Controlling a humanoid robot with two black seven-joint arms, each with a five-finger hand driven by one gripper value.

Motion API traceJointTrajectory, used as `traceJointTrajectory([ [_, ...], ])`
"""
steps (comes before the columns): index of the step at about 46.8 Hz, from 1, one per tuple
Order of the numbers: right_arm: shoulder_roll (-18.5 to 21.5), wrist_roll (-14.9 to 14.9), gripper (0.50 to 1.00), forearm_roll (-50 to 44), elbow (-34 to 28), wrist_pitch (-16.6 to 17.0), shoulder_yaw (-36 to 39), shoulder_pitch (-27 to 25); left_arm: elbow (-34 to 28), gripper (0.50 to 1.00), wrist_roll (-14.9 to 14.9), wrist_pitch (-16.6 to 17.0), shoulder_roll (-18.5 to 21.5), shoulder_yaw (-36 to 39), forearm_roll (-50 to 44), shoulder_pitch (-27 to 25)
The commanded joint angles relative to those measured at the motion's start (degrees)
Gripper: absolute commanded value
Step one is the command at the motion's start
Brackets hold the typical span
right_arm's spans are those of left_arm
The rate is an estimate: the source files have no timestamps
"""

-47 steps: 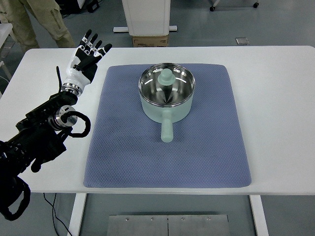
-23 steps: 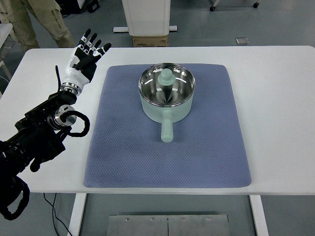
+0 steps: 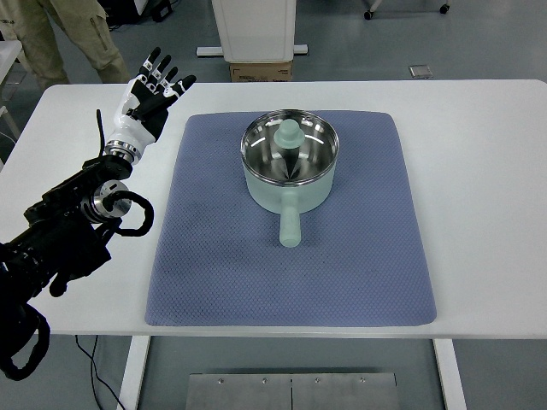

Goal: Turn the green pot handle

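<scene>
A pale green pot with a shiny steel inside stands on the blue-grey mat, toward its far middle. Its green handle points straight at the table's near edge. My left hand hovers over the white table at the far left, well clear of the pot and off the mat's left edge. Its fingers are spread and hold nothing. The right arm does not show.
A person's legs stand at the top left behind the table. A white pedestal and a cardboard box sit on the floor beyond the far edge. Bare white table lies right of the mat.
My left hand has stayed in about the same place. The pot and its handle have not moved.
</scene>
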Motion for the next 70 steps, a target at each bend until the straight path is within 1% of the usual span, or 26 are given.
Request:
traceJointTrajectory([
  [1, 0.0, 0.0, 1.0, 0.0, 0.0, 0.1, 0.0, 0.0, 0.0, 1.0, 0.0, 0.0, 0.0, 0.0, 0.0, 0.1],
  [16, 0.0, 0.0, 1.0, 0.0, 0.0, 0.1, 0.0, 0.0, -0.1, 1.0, -0.1, 0.0, 0.3, -0.1, -0.2, 0.1],
  [23, 0.0, 0.0, 1.0, 0.0, 0.0, 0.0, 0.0, 0.0, -0.1, 1.0, -0.1, -1.1, 0.4, -0.1, -0.3, -0.3],
  [30, 0.0, 0.0, 1.0, 0.0, 0.0, 0.0, 0.0, 0.0, -0.1, 1.0, -0.1, -1.5, 1.5, -0.1, -0.1, -1.7],
  [39, 0.0, 0.0, 1.0, 0.0, 0.0, 0.1, 0.0, 0.0, -0.2, 1.0, 0.0, -1.8, 1.7, -0.1, 0.1, -4.0],
  [44, 0.0, 0.0, 1.0, 0.0, 0.0, 0.0, 0.0, 0.0, -0.3, 1.0, 0.0, -3.2, 2.3, -0.1, 1.6, -4.9],
  [50, 0.0, 0.0, 1.0, 0.0, 0.0, 0.1, 0.0, 0.0, -3.8, 1.0, 0.0, -3.0, 3.5, -0.1, 3.8, -5.4],
  [59, 0.0, 0.0, 1.0, 0.0, 0.0, 0.0, 0.0, 0.0, -11.5, 1.0, 0.0, -2.3, 6.9, -0.1, 6.8, -5.6],
  [62, 0.0, 0.0, 1.0, 0.0, 0.0, 0.1, 0.0, 0.0, -14.6, 1.0, 0.0, -1.8, 8.3, -0.2, 8.1, -5.9],
  [70, 0.0, 0.0, 1.0, 0.0, 0.0, 0.1, 0.0, 0.0, -23.7, 1.0, 0.0, 1.3, 11.7, -0.2, 14.3, -6.8],
])
